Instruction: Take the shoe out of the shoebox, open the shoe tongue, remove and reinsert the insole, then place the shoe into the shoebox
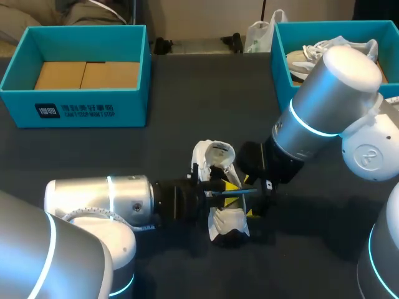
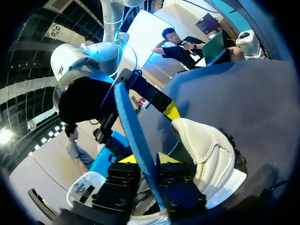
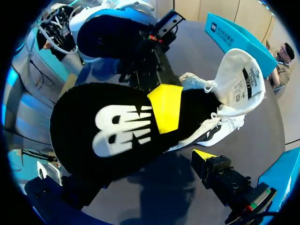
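A white shoe (image 1: 227, 219) lies on the dark table mid-front, its tongue (image 1: 215, 156) pulled up. Its insole (image 1: 234, 192), black on top and blue underneath, stands on edge above the shoe. My left gripper (image 1: 215, 192) comes in from the left and is slightly open around the insole (image 2: 133, 122), which runs between its yellow tips (image 2: 146, 159). In the right wrist view one left fingertip (image 3: 164, 108) lies flat on the insole's black face (image 3: 112, 131). My right gripper (image 1: 242, 199) stands wide open around the insole, with one fingertip (image 3: 204, 154) free beside the shoe (image 3: 239, 79).
A teal shoebox (image 1: 75, 103) with cardboard inside stands at the back left. A second teal shoebox (image 1: 280, 68) at the back right holds another white shoe (image 1: 312, 56). My right arm's elbow (image 1: 336, 93) overhangs that box.
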